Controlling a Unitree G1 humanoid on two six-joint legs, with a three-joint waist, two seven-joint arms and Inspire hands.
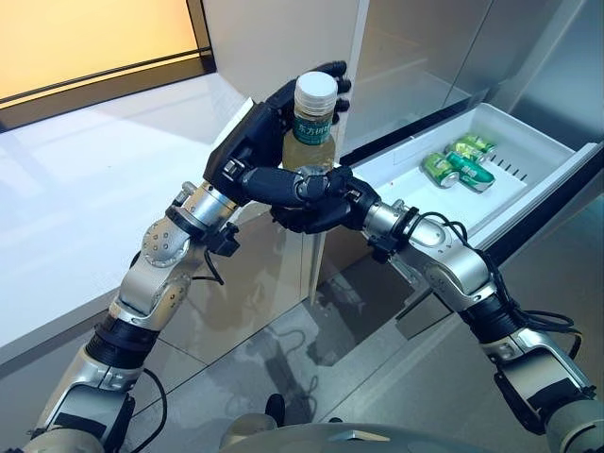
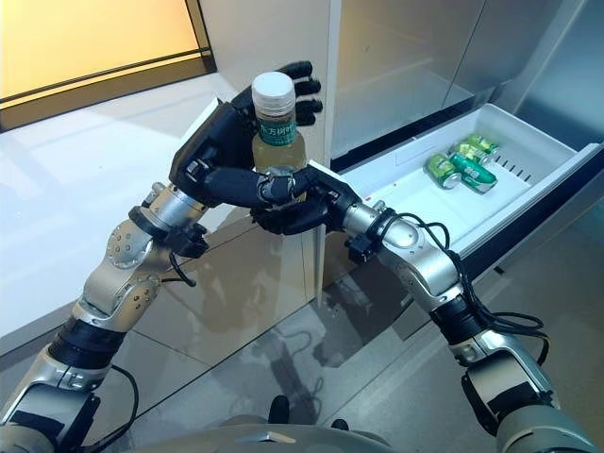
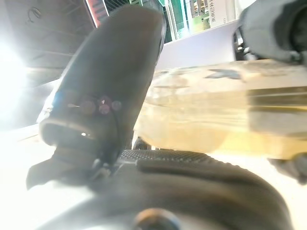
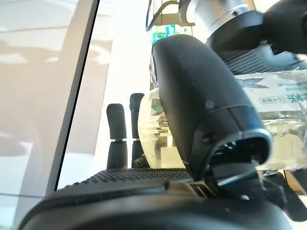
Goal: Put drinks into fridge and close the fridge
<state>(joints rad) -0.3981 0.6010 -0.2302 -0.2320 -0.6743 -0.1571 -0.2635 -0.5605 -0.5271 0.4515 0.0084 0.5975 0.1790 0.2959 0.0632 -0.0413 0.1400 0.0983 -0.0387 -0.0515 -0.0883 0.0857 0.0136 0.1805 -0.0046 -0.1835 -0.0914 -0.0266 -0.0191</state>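
A clear plastic bottle (image 1: 312,132) of pale yellow drink, with a white screw cap and a green label band below the neck, stood upright in the air, between both hands in front of the fridge. The left robot hand (image 1: 255,142) was opening behind it, fingers stretched out past the far side near the cap and thumb crossing the front of the body. The right robot hand (image 1: 316,203) cupped the lower part of the bottle, its fingers wrapped round the base just under the left thumb, so the two hands touched each other there.

Beyond the bottle, a white fridge drawer (image 1: 528,184) stood pulled out. Inside it, near the far end, three green cans (image 1: 459,160) lay on their sides, close together. The drawer's inner floor was smooth white plastic with a row of small slots by the cans. Above the drawer ran the grey, brushed-metal fridge door (image 1: 415,57). The floor (image 1: 75,189) below was glossy and pale, mirroring the arms. Both arms crossed the space between the view and the drawer's near corner.
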